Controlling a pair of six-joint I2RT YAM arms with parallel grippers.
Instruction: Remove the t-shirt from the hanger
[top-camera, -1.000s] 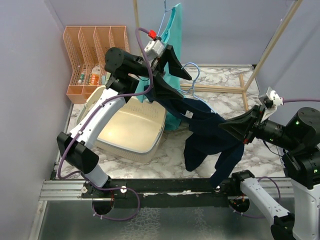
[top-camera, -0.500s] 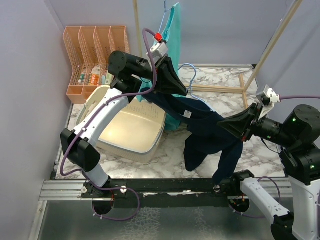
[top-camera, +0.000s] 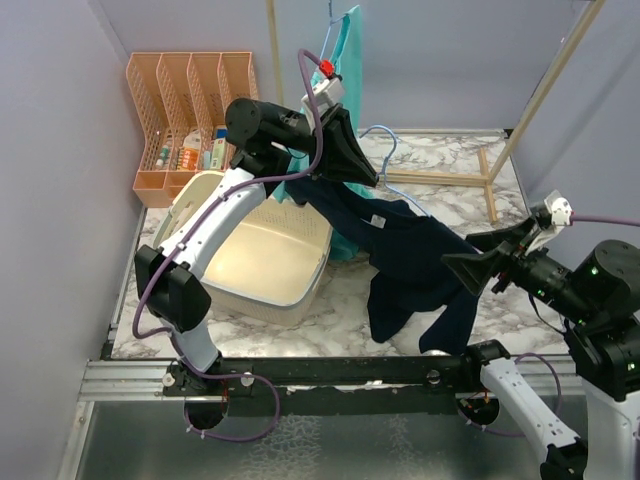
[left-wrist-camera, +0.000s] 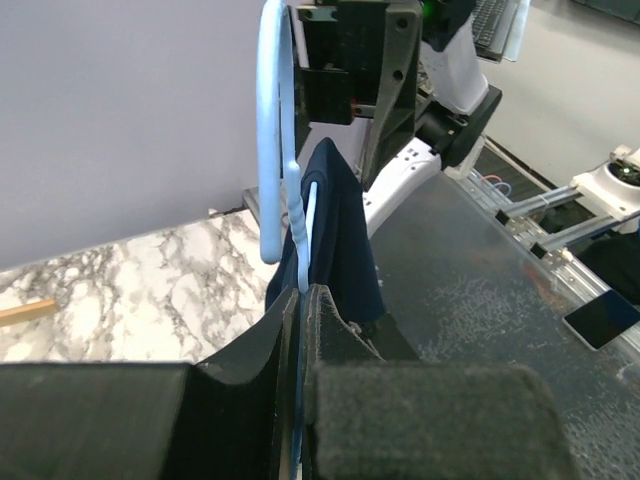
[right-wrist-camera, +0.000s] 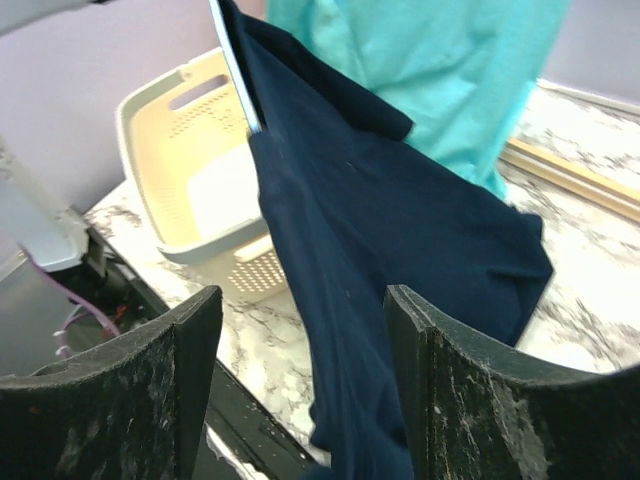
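A navy t-shirt (top-camera: 410, 260) hangs from a light blue wire hanger (top-camera: 388, 150) and drapes down toward the table's front edge. My left gripper (top-camera: 365, 172) is shut on the hanger; in the left wrist view the hanger wire (left-wrist-camera: 300, 250) runs between the closed jaws of the left gripper (left-wrist-camera: 302, 300), with the t-shirt (left-wrist-camera: 345, 230) bunched just beyond them. My right gripper (top-camera: 458, 250) is open at the shirt's right edge. In the right wrist view the t-shirt (right-wrist-camera: 400, 220) hangs in front of the spread jaws of the right gripper (right-wrist-camera: 305, 310), not pinched.
A cream laundry basket (top-camera: 300, 290) sits on the marble table left of the shirt. An orange file rack (top-camera: 190, 90) stands at the back left. A teal garment (top-camera: 347, 60) hangs from the wooden rack (top-camera: 545, 85) behind.
The left gripper has shut on the hanger and lowered slightly. The right gripper has opened, let go of the t-shirt and drawn back to the right; the shirt's lower right end has shifted back from the table's front edge.
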